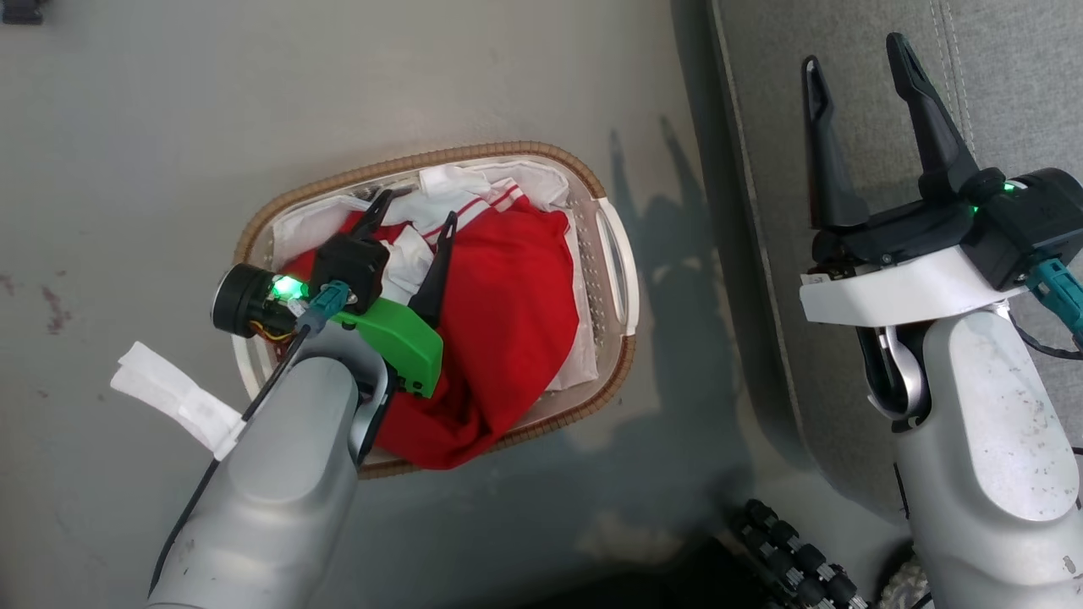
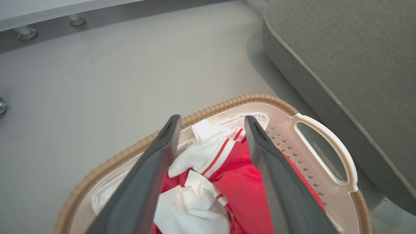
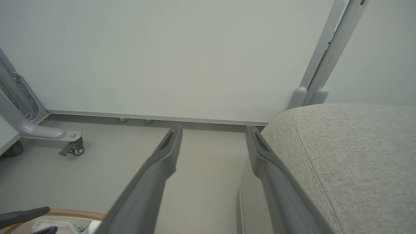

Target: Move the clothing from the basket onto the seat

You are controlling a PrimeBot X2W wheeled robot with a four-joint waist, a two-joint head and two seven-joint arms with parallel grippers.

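Two sets of jaws gape empty: left jaws straddle the red clothing (image 1: 508, 321) in the basket (image 2: 260, 97), right jaws hover over the seat (image 1: 1032, 85). Reaching step, I judge; next, lower and pinch fabric.

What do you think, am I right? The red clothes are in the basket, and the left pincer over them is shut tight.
Not quite. The left pincer is open, fingers spread apart, as the left wrist view shows. The red clothes are in the basket, yes.

Below me, the grey floor (image 1: 423, 76) carries the laundry basket (image 1: 474, 155) near the grey sofa (image 1: 854, 25); faint reddish marks (image 1: 52, 309), possibly stains, lie to the left.
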